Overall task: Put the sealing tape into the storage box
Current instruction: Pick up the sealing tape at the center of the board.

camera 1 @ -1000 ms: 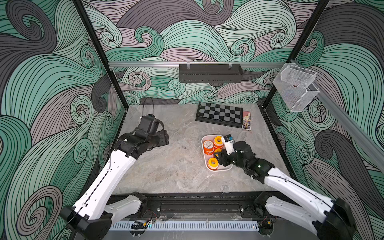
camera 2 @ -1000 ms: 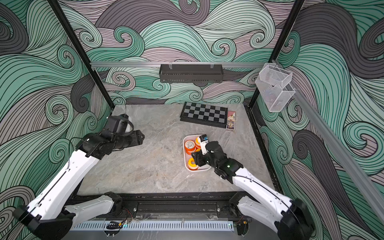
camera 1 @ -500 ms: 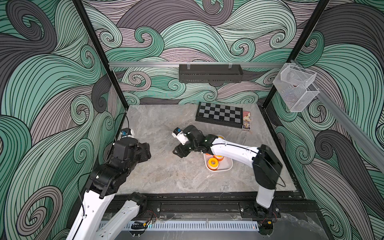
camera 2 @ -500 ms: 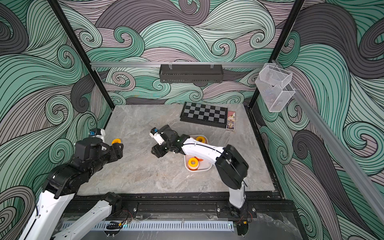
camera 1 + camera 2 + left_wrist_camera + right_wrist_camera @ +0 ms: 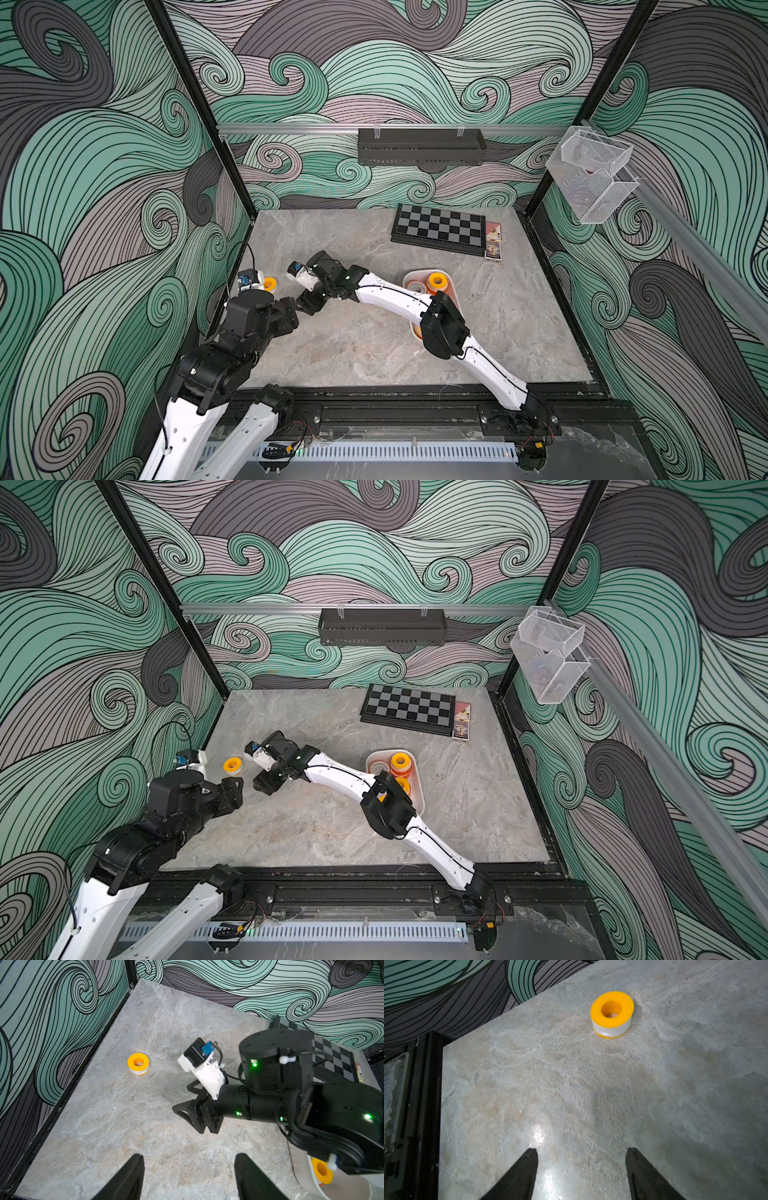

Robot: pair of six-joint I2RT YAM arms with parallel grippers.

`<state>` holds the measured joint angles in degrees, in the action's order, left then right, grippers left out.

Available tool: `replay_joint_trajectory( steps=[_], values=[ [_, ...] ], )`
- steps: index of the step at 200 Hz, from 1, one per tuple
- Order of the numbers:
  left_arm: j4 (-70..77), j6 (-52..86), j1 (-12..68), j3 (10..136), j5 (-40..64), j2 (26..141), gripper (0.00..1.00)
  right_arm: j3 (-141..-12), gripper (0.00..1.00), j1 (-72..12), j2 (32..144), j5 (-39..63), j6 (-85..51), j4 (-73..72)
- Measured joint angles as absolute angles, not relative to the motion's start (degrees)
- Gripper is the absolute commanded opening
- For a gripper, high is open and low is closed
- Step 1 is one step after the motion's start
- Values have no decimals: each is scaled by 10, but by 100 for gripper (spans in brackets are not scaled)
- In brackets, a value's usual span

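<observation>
A chessboard [image 5: 439,227] lies flat on the marble tabletop [image 5: 353,345], well apart from the right gripper [image 5: 305,306] on its far side. Two card packs [image 5: 493,246] sit just beside the board. Farther off and above it, a black perforated bin [image 5: 420,146] and clear mesh baskets [image 5: 590,174] hang on the rails.

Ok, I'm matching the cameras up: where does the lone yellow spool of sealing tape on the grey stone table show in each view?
Both top views: yellow spool near the table's left edge.
Left wrist view: on the bare stone, beyond the open left gripper.
Right wrist view: straight ahead of the open right gripper.
Shared landmark: the patterned wall beside it.
</observation>
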<state>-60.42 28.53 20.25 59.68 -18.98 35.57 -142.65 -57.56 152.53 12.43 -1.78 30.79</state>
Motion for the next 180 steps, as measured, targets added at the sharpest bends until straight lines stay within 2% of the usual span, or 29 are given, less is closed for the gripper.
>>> replay_joint_trajectory(
  steps=[34,71,98,138,180],
  values=[
    [-611,291,201,598,-221,388,73,-1537,73,-575,1593,124,-30,314],
    [-619,293,145,600,-240,460,73,-1521,70,-573,1590,126,-52,303],
    [-616,289,46,613,-201,529,73,-1406,70,-565,1535,127,-67,291],
    [-586,291,-72,634,-131,639,74,-1171,71,-549,1400,127,-91,212],
    [-546,303,-169,662,-59,769,82,-977,71,-536,1248,119,-106,128]
  ],
)
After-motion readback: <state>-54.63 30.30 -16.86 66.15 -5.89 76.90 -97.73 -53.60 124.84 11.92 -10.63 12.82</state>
